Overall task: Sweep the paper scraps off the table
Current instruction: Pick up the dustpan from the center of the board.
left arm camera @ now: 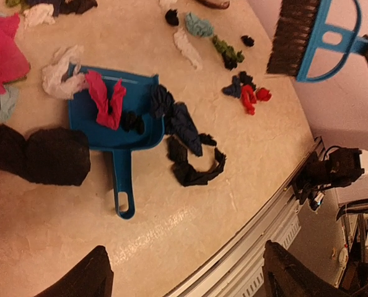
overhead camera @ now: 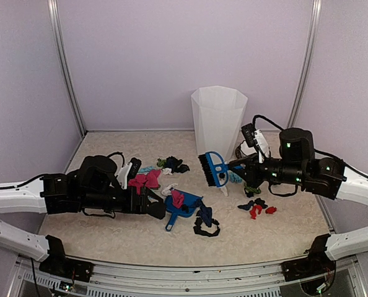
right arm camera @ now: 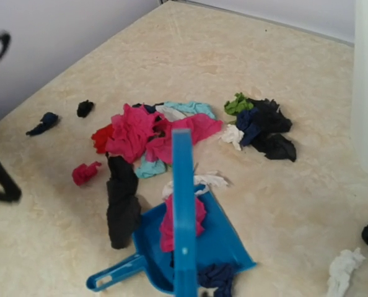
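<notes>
Paper scraps (overhead camera: 148, 179), some twenty, litter the bench (overhead camera: 264, 238), two inside the one blue dustpan (overhead camera: 185, 209); one white bin (overhead camera: 218, 117) stands behind. Left fingers (overhead camera: 154, 210) gape empty; right fingers (overhead camera: 236, 166) clamp the one brush (overhead camera: 212, 169).

One dustpan (left arm camera: 85, 127); one brush (left arm camera: 293, 37); many scraps (left arm camera: 106, 99)

the left arm lies low and stretched out. the left end effector (left arm camera: 184, 247) has its fingers spread wide, with nothing between them. the right arm is bent, and the right end effector (overhead camera: 238, 166) squeezes the blue brush (overhead camera: 212, 169).
</notes>
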You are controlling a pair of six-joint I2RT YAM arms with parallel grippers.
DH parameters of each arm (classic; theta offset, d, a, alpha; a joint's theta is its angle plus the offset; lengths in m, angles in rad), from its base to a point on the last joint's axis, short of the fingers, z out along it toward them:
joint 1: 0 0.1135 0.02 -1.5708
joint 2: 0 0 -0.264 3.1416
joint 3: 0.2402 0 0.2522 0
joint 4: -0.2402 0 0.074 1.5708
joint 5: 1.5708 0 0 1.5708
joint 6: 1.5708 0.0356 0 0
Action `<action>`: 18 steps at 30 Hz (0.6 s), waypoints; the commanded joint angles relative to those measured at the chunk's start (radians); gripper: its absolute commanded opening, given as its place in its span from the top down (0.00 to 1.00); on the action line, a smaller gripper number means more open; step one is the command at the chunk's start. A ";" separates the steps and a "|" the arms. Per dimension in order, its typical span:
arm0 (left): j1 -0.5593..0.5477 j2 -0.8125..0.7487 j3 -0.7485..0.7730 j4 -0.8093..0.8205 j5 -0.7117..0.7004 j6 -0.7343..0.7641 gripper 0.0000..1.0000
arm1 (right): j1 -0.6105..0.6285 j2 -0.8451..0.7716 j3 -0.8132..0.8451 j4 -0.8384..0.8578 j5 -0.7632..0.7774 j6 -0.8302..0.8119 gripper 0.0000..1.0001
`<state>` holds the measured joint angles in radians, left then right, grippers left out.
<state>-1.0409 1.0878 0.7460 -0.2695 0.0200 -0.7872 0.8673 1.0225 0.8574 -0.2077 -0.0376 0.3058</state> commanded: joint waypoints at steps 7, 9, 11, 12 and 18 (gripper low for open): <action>-0.082 0.273 0.109 -0.048 -0.040 -0.064 0.26 | -0.012 -0.016 0.022 -0.014 0.017 -0.038 1.00; -0.082 0.321 0.139 -0.066 -0.057 -0.062 0.27 | -0.013 -0.024 0.014 -0.008 0.015 -0.040 1.00; -0.082 0.371 0.186 -0.100 -0.097 -0.049 0.27 | -0.013 -0.028 0.007 -0.008 0.017 -0.039 1.00; -0.082 0.398 0.206 -0.117 -0.116 -0.043 0.28 | -0.013 -0.032 0.003 -0.008 0.019 -0.038 1.00; -0.080 0.547 0.289 -0.167 -0.141 -0.012 0.31 | -0.013 -0.060 -0.018 -0.008 0.022 -0.026 1.00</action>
<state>-1.1183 1.5608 0.9894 -0.3801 -0.0814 -0.8288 0.8669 1.0004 0.8551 -0.2211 -0.0280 0.2775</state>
